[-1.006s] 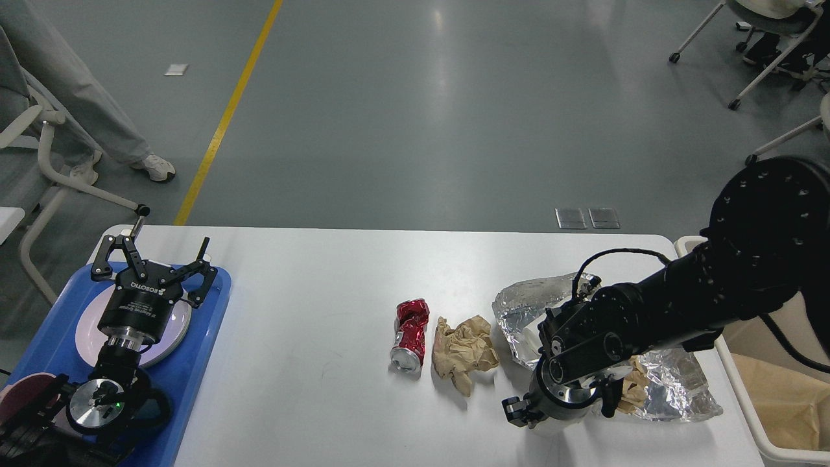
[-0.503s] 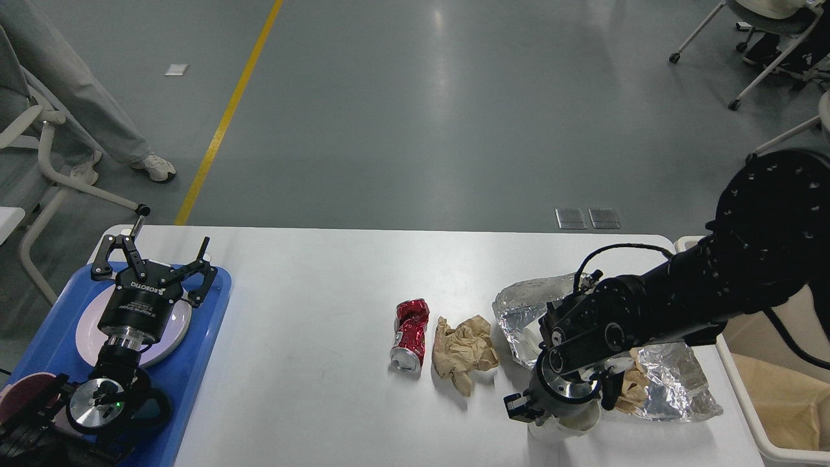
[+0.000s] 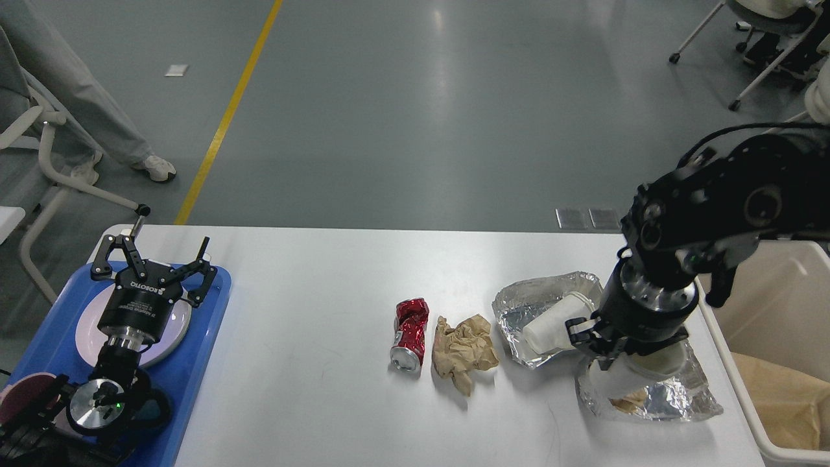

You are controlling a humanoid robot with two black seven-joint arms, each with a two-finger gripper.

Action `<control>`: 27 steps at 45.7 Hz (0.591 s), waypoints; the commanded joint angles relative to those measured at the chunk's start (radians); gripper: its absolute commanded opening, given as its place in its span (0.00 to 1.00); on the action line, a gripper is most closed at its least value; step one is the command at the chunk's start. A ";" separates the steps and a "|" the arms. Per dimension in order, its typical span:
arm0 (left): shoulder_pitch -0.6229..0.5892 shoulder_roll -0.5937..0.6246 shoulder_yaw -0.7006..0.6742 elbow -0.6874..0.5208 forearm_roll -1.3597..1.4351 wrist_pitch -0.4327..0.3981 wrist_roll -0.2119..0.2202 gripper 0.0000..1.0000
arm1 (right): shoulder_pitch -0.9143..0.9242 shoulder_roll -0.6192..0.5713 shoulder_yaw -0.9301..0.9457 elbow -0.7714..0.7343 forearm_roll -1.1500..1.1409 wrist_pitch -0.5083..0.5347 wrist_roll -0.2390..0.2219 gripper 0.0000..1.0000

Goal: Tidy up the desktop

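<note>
The white desktop carries a crushed red can, a crumpled brown paper and crinkled silver foil on its right half. A white paper cup lies on its side on the foil. My right gripper points down over the foil's right part, shut on a second white paper cup that hangs tilted below it. My left gripper stands open over the blue tray at the left edge, with nothing between its fingers.
A beige bin with a brown paper liner stands just off the desktop's right edge. The tray holds a white plate under my left arm. A person's legs and a chair are at far left.
My right gripper has risen and swung right and back, from the desktop's front edge to over the foil, carrying a white cup with it. The lying cup now shows. The left arm is still.
</note>
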 commanded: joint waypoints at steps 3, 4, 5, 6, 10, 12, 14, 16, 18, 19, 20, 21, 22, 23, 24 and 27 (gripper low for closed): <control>0.000 0.000 0.000 0.000 0.000 0.001 0.000 0.96 | 0.172 -0.057 -0.099 0.012 0.001 0.138 0.038 0.00; 0.000 0.000 0.000 0.000 0.000 0.000 0.000 0.96 | 0.187 -0.057 -0.115 0.012 0.001 0.147 0.053 0.00; 0.000 0.000 0.000 0.000 0.000 0.000 0.000 0.96 | 0.195 -0.057 -0.130 0.012 0.001 0.149 0.069 0.00; -0.001 0.000 0.000 0.000 0.000 0.001 0.000 0.96 | 0.200 -0.055 -0.148 0.010 -0.001 0.149 0.084 0.00; -0.001 0.000 0.000 0.000 0.000 0.000 0.000 0.96 | 0.200 -0.054 -0.202 0.002 -0.002 0.142 0.135 0.00; 0.000 0.000 0.000 0.000 0.000 0.000 0.000 0.96 | 0.195 -0.054 -0.227 -0.007 -0.005 0.138 0.153 0.00; 0.000 0.000 0.000 0.000 0.000 0.000 0.000 0.96 | 0.189 -0.055 -0.254 -0.021 -0.011 0.132 0.176 0.00; 0.000 0.000 0.000 0.000 0.000 0.001 0.000 0.96 | 0.171 -0.055 -0.282 -0.036 -0.014 0.124 0.205 0.00; 0.000 0.000 0.000 0.000 0.000 0.000 0.000 0.96 | 0.148 -0.055 -0.319 -0.064 -0.019 0.112 0.240 0.00; 0.000 0.000 0.000 0.000 0.000 0.000 0.000 0.96 | 0.137 -0.055 -0.337 -0.080 -0.019 0.106 0.260 0.00; 0.000 0.000 0.000 0.000 0.000 0.000 0.000 0.96 | 0.126 -0.055 -0.360 -0.094 -0.019 0.101 0.282 0.00; 0.000 0.000 0.000 0.000 0.000 0.000 0.000 0.96 | 0.114 -0.057 -0.380 -0.110 -0.019 0.096 0.302 0.00; 0.000 0.000 0.000 0.000 0.000 0.000 0.000 0.96 | 0.100 -0.057 -0.400 -0.122 -0.019 0.092 0.317 0.00; 0.000 0.000 0.000 0.000 0.000 0.000 0.000 0.96 | 0.083 -0.057 -0.415 -0.137 -0.020 0.087 0.328 0.00; 0.000 0.000 0.000 0.000 0.000 0.000 0.000 0.96 | 0.062 -0.060 -0.429 -0.159 -0.020 0.083 0.333 0.00; 0.000 0.000 0.000 0.000 0.000 0.001 0.000 0.96 | -0.024 -0.092 -0.448 -0.240 -0.024 0.083 0.333 0.00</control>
